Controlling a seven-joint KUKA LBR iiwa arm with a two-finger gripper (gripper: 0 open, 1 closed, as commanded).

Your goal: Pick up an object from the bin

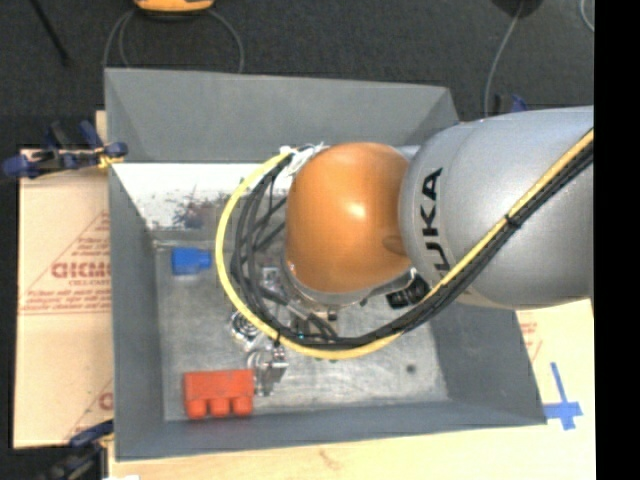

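Observation:
My gripper (pixel 262 353) reaches down into the front left part of the bin, its metal end showing below the orange wrist cover. A red block (pixel 217 393) with three rounded lobes on its front side lies flat on the floor near the front wall. Its right end is just left of and below the gripper, very close to it; whether they touch I cannot tell. A small blue block (pixel 188 260) lies further back by the left wall, well apart from the gripper.
The arm with its orange cover and yellow and black cables hangs over the middle of the bin and hides the floor beneath. Dark specks mark the back left corner. Bare floor shows at the front right.

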